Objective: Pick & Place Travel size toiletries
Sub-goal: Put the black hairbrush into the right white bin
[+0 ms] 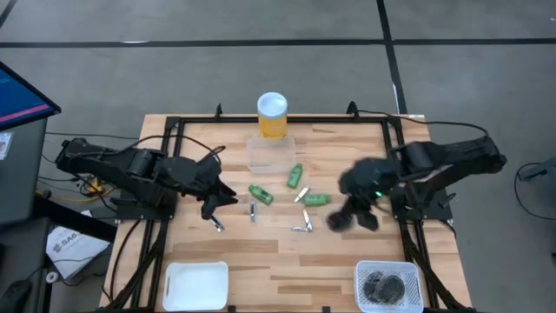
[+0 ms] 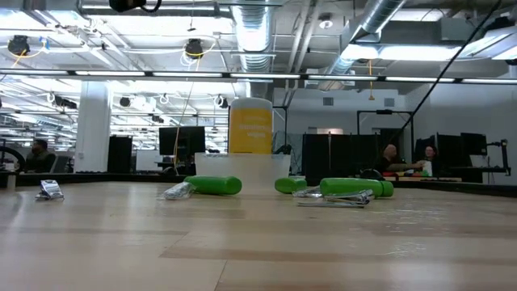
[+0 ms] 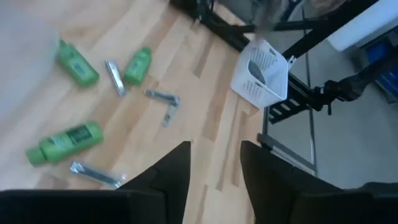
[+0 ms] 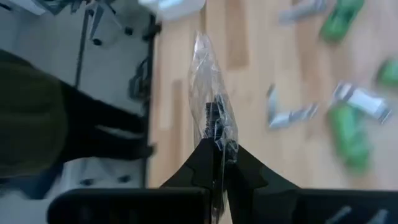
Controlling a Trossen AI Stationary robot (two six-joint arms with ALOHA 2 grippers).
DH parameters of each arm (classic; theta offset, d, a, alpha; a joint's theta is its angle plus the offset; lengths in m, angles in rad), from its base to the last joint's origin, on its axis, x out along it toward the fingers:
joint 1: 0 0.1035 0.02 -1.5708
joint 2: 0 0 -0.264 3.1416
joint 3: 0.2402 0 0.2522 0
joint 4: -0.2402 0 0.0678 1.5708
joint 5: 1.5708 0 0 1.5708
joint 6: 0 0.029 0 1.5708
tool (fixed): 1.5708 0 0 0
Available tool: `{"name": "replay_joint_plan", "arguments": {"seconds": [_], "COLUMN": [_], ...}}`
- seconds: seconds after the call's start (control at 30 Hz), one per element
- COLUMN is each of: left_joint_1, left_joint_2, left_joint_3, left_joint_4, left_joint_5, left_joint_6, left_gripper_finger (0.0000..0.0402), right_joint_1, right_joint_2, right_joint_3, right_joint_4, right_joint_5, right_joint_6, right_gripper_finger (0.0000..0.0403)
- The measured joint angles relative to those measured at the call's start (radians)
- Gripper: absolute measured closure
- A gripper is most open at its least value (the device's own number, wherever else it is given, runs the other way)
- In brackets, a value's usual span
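Right gripper (image 4: 219,163) pinched tight on a small clear-wrapped dark item (image 4: 214,115), held up over the right side of the table (image 1: 347,252), just up from the white mesh basket (image 1: 388,285) at the near right corner. Basket already got some dark round pieces (image 1: 382,285) in it. Left gripper (image 3: 214,163) parked over the left-middle of the table, fingers spread apart, nothing between them. Rest of the toiletries scattered mid-table between the two arms: three small green tubes (image 1: 261,195), plus a few thin silvery metal pieces (image 1: 301,228) mixed in around them, one more silvery piece (image 1: 218,226) lying right by the left gripper's tip. Farther back, a tall yellow cylinder with a white lid (image 1: 272,115) standing upright behind a clear box (image 1: 270,153). White tray (image 1: 196,285) down at the near left corner. From table height, green tubes lying flat on their sides with the yellow cylinder behind them. People sitting way off in the room behind, can't make out much.
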Motion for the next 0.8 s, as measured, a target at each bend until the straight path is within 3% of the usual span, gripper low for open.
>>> {"name": "replay_joint_plan", "arguments": {"seconds": [0.23, 0.4, 0.6, 0.8], "left_joint_1": [0.000, 0.000, 0.000, 0.000], "left_joint_2": [-0.045, -0.057, -0.064, -0.066], "left_joint_3": [0.000, -0.001, -0.001, -0.001], "left_joint_4": [0.007, 0.009, 0.013, 0.013], "left_joint_5": [-0.098, -0.101, -0.107, -0.108], "left_joint_6": [0.054, 0.060, 0.061, 0.096], "left_gripper_finger": [0.0283, 0.0286, 0.0286, 0.0284], "right_joint_1": [0.323, 0.505, 0.582, 0.586], "right_joint_2": [-0.004, 0.071, 0.197, 0.323], "right_joint_3": [0.000, -0.001, -0.001, -0.001], "right_joint_4": [-0.184, -0.309, -0.316, -0.262], "right_joint_5": [0.053, 0.012, -0.104, -0.223], "right_joint_6": [0.442, 0.650, 0.659, 0.474], "right_gripper_finger": [0.0394, 0.0394, 0.0394, 0.0394]}}
